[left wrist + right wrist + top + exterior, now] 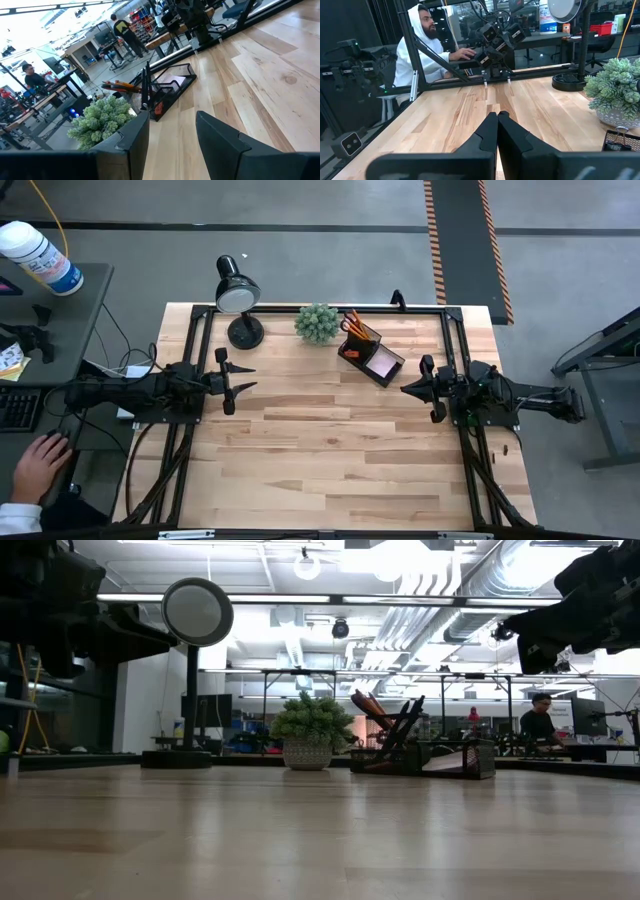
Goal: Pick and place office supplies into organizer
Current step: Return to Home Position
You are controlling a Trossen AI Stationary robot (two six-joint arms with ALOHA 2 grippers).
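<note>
The dark organizer [371,351] stands on the table at the far right of centre. Its pen cup [357,328] holds orange pencils, dark pens and orange-handled scissors. The pink sticky-note pad [381,361] lies in its low tray, and a small black clip [621,133] sits at the tray's edge. My left gripper [252,378] is open and empty, left of centre above the table; its fingers show apart in the left wrist view [172,125]. My right gripper [403,389] is shut and empty, just near of the organizer; it also shows in the right wrist view [497,116].
A green plant ball in a pot [317,323] stands left of the organizer. A black desk lamp [238,295] stands at the far left. A person sits beyond the table's left edge [422,45], one hand [38,465] on a desk there.
</note>
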